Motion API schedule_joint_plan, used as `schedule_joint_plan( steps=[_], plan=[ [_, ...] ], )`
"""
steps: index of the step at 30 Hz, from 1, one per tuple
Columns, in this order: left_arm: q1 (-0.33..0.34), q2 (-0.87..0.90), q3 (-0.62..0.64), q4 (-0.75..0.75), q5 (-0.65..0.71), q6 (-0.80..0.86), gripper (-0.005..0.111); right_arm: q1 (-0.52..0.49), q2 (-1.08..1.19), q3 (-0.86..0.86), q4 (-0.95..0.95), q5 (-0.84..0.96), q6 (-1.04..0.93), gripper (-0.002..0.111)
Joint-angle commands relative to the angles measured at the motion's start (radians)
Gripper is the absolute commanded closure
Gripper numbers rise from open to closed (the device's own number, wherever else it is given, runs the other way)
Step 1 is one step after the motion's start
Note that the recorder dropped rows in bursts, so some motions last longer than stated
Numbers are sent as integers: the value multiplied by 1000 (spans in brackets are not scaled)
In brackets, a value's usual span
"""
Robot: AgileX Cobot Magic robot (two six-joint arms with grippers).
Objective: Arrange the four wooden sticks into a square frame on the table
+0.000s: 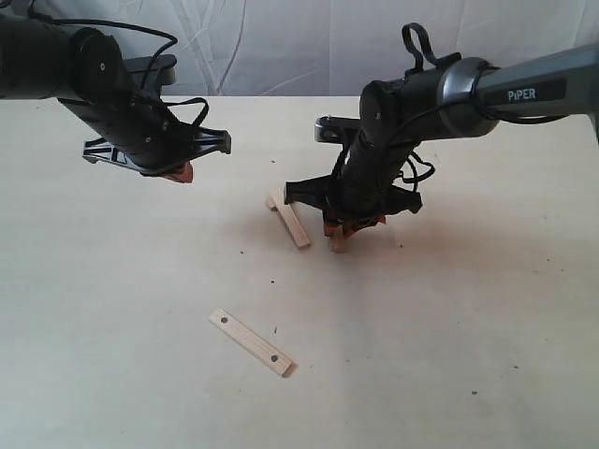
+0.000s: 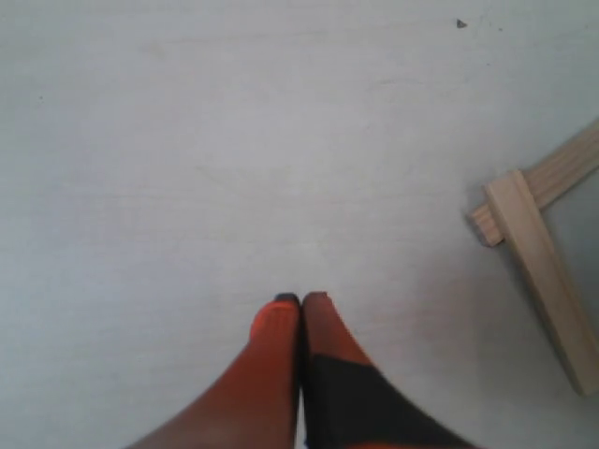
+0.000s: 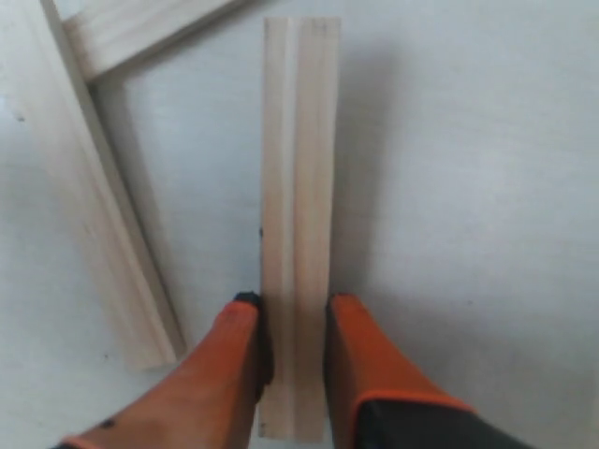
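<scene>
From the exterior view, my right gripper (image 1: 353, 224) stands low over the table (image 1: 487, 355). Its jaws are half-closed around the held stick (image 1: 339, 245), just beside the L-shaped pair (image 1: 290, 217). My left gripper (image 1: 178, 172) hangs well apart on the left, pinched together on nothing. The holed stick (image 1: 251, 342) lies alone, well away from the rest and nearer the camera. My own wrist hides the spot where I am working, so I judge I could nudge the laid pieces without noticing.

In the left wrist view, my left fingertips (image 2: 281, 318) meet with no gap. The L-shaped pair (image 2: 524, 210) overlaps at one corner, resting loose. A careless sweep from this arm would knock that overlap apart.

In the right wrist view, the held stick (image 3: 299, 187) runs out from between my fingers (image 3: 229, 337), roughly alongside the side leg (image 3: 89, 206). Its far end is just beside the cross leg (image 3: 140, 33), and I cannot tell whether they touch. If I release it tilted or on edge, it may topple or land short of the corner. If I slide it forward instead, it may push both loose legs askew.
</scene>
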Motion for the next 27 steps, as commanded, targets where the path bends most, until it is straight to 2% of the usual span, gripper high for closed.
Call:
schedule_joint_plan(
  steps=[1, 7, 10, 18, 27],
  plan=[
    [0, -11, 7, -5, -19, -2, 107, 1, -32, -5, -2, 9, -8, 108],
    [0, -11, 7, -5, -10, -2, 107, -12, -110, -26, -2, 63, -100, 108],
    [0, -14, 7, 0, 3, 0, 107, -28, -93, -104, 5, 179, -176, 108],
    [21, -59, 7, 33, 51, 0, 107, -39, 54, -318, -21, 334, -330, 108],
    [21, -69, 7, 33, 42, 0, 107, -39, 162, -396, -62, 287, -387, 108]
  ],
)
